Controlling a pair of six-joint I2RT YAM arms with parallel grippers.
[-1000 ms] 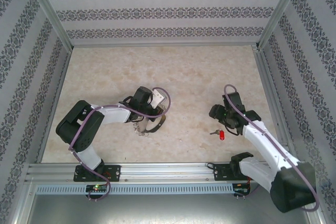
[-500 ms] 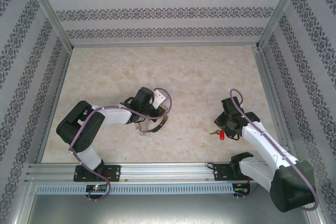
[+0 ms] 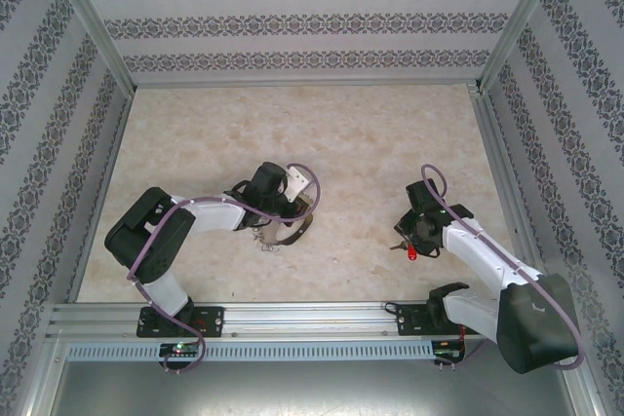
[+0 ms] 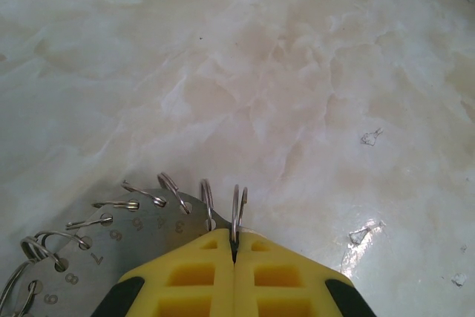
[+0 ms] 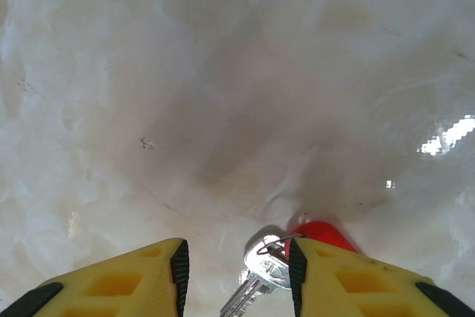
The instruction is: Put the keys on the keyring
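In the left wrist view, my left gripper (image 4: 234,246) is shut on the rim of the keyring (image 4: 111,239), a grey metal hoop with numbered holes and small silvery rings. From above, the keyring (image 3: 281,233) hangs just below the left gripper (image 3: 294,207). The keys lie on the table: a silver key (image 5: 266,269) joined by a wire loop to a red head (image 5: 320,234). My right gripper (image 5: 237,257) is open, low over them. The silver key sits between its fingers, close to the right one, which partly hides the red head (image 3: 412,252).
The marble-patterned table (image 3: 361,143) is walled by patterned panels and metal posts. An aluminium rail (image 3: 292,317) runs along the near edge. Small scuffs and glints mark the surface near the left gripper.
My right gripper has moved toward the near edge and down over the keys, and its jaws have narrowed. The left arm and keyring have stayed put.
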